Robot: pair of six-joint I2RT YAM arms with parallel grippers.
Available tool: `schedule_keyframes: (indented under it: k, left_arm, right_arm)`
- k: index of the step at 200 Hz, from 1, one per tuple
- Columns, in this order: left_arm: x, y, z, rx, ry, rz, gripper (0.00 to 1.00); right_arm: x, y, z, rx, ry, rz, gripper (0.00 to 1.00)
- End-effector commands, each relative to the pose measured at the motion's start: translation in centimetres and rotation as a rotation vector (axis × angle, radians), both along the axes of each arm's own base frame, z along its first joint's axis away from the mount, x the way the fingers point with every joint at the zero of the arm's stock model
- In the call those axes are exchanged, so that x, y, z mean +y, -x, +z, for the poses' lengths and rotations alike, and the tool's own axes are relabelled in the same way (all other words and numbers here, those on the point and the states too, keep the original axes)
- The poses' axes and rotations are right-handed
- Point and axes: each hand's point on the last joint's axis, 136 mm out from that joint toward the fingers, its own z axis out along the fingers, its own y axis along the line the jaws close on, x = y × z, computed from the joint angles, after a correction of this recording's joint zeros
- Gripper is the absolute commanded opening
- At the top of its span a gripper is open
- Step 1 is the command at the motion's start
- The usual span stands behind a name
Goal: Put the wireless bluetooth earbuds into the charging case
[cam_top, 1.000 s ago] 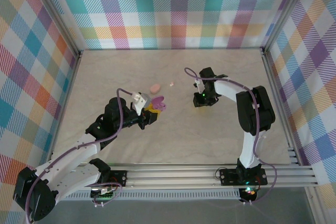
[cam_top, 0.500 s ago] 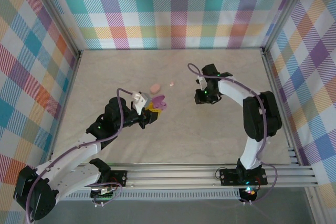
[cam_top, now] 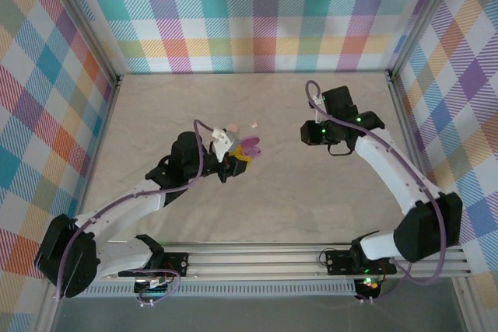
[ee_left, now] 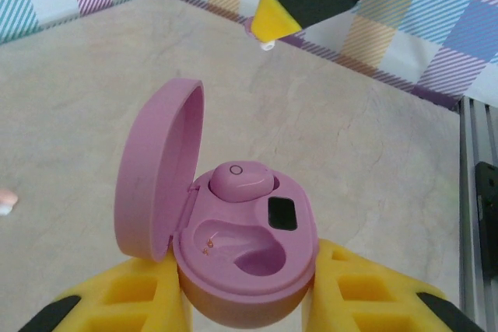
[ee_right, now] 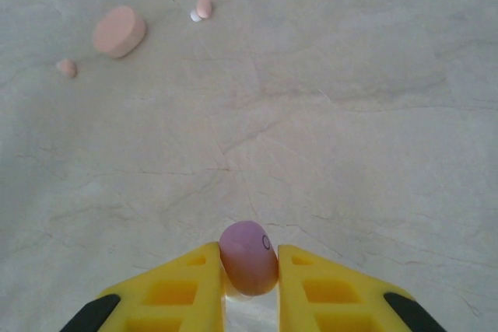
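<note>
Left wrist view: left pincer (ee_left: 247, 305) clamped around the open purple case (ee_left: 159, 169), one earbud (ee_left: 240, 180) seated inside; the right pincer (ee_right: 249, 285) pinches a second purple earbud (ee_right: 247, 256).

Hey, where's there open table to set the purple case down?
Bare table runs across the near middle, before the rail, and along the far wall. It's crowded behind the purple case, where the pink case and two pink earbuds lie.
</note>
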Motion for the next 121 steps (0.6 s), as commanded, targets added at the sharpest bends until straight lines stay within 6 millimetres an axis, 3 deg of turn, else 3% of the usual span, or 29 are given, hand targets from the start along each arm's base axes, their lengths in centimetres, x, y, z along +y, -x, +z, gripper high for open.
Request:
schedule_keyframes:
  k: [1, 39, 62, 121]
  left_arm:
    - [-1.7, 0.0, 3.5, -0.120, 0.071, -0.063, 0.07]
    - [-3.4, -0.2, 4.4, -0.165, 0.097, -0.096, 0.07]
    - [-4.1, -0.4, 4.5, -0.175, 0.104, -0.101, 0.07]
    - [-4.5, -0.5, 4.9, -0.192, 0.121, -0.090, 0.07]
  right_arm:
    - [0.7, 1.5, 2.9, -0.040, -0.015, -0.002, 0.21]
    - [4.5, 3.5, 7.6, -0.133, -0.117, 0.068, 0.20]
    - [6.9, 4.5, 9.4, -0.162, -0.166, 0.122, 0.20]
    - [10.5, 5.6, 9.8, -0.120, -0.246, 0.185, 0.20]
